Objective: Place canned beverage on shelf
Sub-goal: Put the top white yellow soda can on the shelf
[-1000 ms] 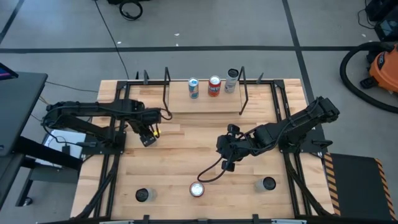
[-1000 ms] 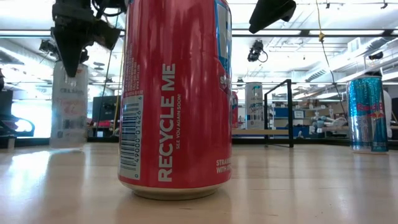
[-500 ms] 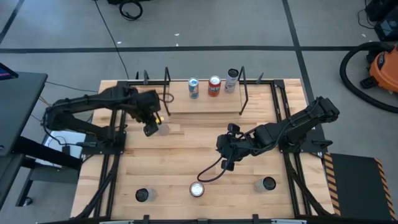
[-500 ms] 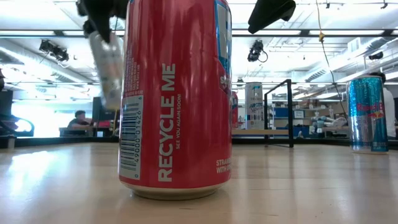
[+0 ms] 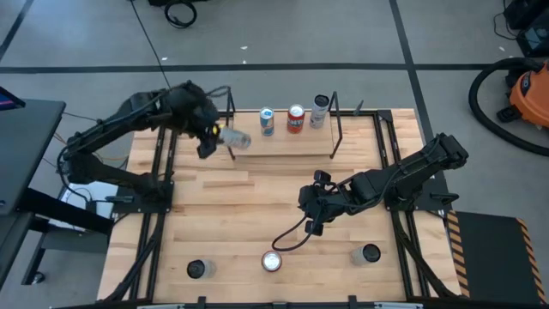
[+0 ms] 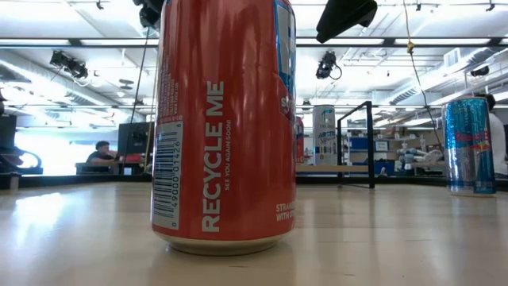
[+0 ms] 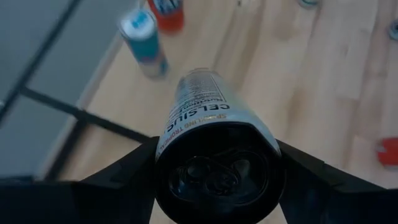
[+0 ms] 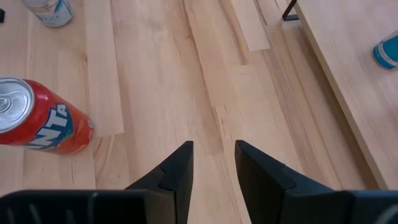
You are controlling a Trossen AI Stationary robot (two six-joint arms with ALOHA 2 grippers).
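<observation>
Carrying a white can [image 5: 238,138] tilted above the shelf [image 5: 283,144], the left gripper [image 5: 211,138] is pinching its top end — it needs righting, clear of the standing cans [image 5: 293,118]. Right gripper [image 8: 212,163] is waiting mid-table, slightly parted.

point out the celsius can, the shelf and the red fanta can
Celsius can [image 7: 208,115]: left wrist view, on its printed side wall.
Shelf [image 5: 283,144]: high view, on the bare wood board in front of the cans.
Red Fanta can [image 8: 53,127]: right wrist view, on its labelled side.
</observation>
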